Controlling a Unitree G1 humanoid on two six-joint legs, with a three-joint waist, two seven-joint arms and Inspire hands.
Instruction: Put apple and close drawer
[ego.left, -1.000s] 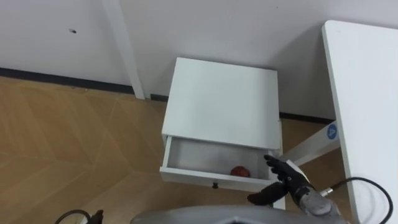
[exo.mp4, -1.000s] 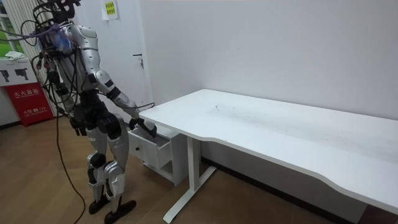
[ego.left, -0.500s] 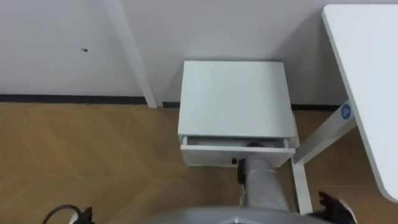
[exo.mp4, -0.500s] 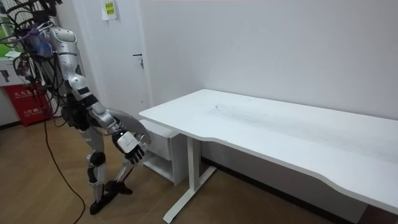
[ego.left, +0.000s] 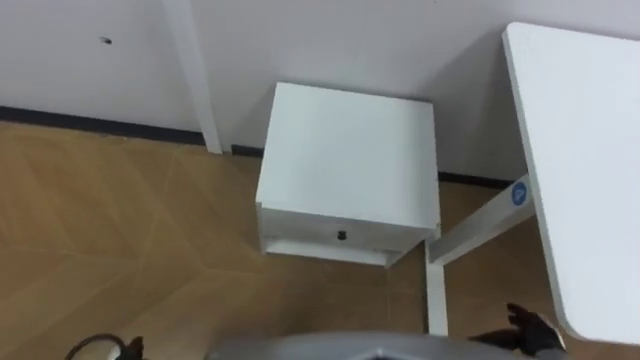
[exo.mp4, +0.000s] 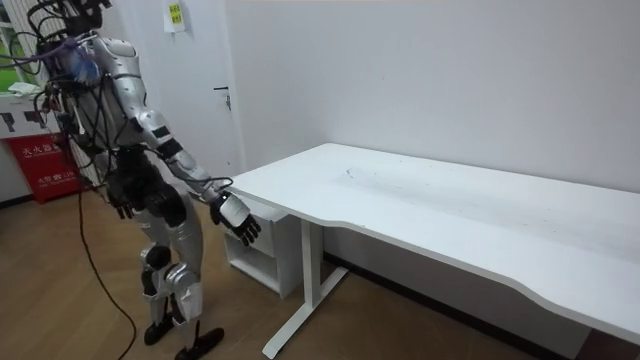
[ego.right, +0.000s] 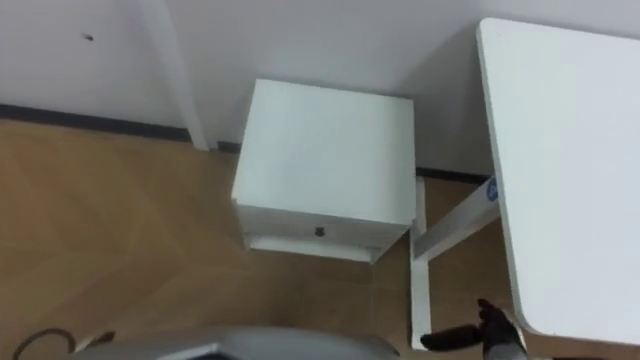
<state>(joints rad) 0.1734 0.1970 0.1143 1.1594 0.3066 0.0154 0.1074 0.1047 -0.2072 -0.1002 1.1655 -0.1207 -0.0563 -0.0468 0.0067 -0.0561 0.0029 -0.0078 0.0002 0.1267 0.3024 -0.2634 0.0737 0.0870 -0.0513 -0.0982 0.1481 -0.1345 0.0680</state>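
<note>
White cabinet (ego.left: 347, 160) beside the desk (ego.left: 575, 150), drawer (ego.left: 300, 231) fully shut, contents hidden, right hand (ego.left: 522, 328) empty, fingers spread, left hand (exo.mp4: 121, 206) at the hip, state unclear

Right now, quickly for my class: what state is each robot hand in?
Left hand: cannot be told; it hangs at the robot's hip.
Right hand: open, fingers relaxed, holding nothing.

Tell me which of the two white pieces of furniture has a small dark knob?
The low cabinet by the wall: the knob sits on its shut drawer. The big desk beside it has none.
</note>
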